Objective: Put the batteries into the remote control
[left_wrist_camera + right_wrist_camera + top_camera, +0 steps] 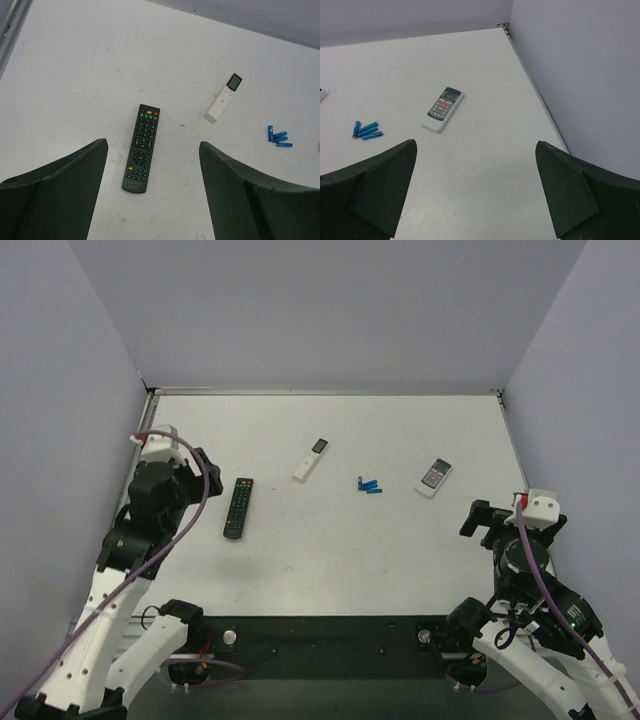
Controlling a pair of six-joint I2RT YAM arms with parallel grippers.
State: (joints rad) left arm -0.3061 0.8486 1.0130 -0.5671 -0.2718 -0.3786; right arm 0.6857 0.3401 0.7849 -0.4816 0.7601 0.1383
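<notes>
The long black remote control (238, 507) lies face up on the left part of the white table, its buttons showing in the left wrist view (141, 148). No green batteries show in any view. My left gripper (207, 472) hangs above the table just left of the black remote, open and empty; in its wrist view (152, 144) the jaws stand wide apart with the remote's near end between them, lower down. My right gripper (490, 520) is open and empty over the table's right side, and its wrist view (476, 143) shows bare table between the jaws.
A few small blue cells (370, 485) lie together mid-table, also in the right wrist view (366, 130). A slim white stick remote (311, 459) lies behind the centre. A short white remote with a grey keypad (434, 477) lies right of the cells. Grey walls enclose three sides.
</notes>
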